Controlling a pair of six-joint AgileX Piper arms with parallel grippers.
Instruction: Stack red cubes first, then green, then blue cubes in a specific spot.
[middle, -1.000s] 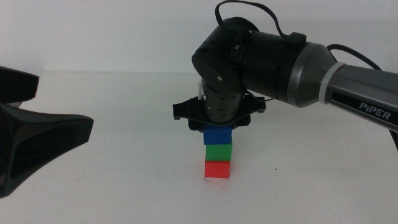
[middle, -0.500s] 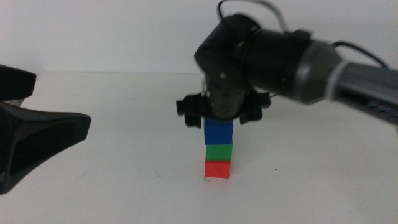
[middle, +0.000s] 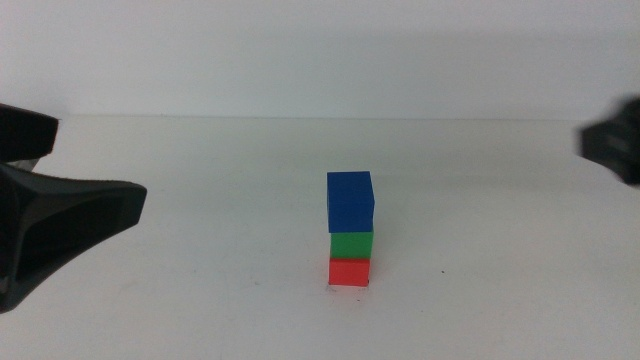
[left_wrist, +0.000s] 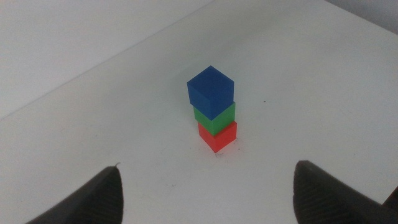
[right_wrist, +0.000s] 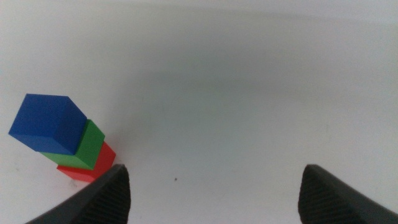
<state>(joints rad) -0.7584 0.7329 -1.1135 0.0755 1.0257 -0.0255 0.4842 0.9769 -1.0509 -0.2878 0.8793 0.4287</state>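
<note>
The three cubes stand as one stack in the middle of the white table: the red cube at the bottom, the green cube on it, and the blue cube on top, turned slightly. The stack also shows in the left wrist view, with blue, green and red, and in the right wrist view, with blue, green and red. My left gripper waits at the left edge, open and empty. My right gripper, blurred at the right edge, is open and empty, well away from the stack.
The white table runs back to a pale wall. Nothing else stands on it in these views.
My right gripper has let go of the blue cube, risen and pulled away to the right edge. The blue cube stays on the green one. The left arm has not moved.
</note>
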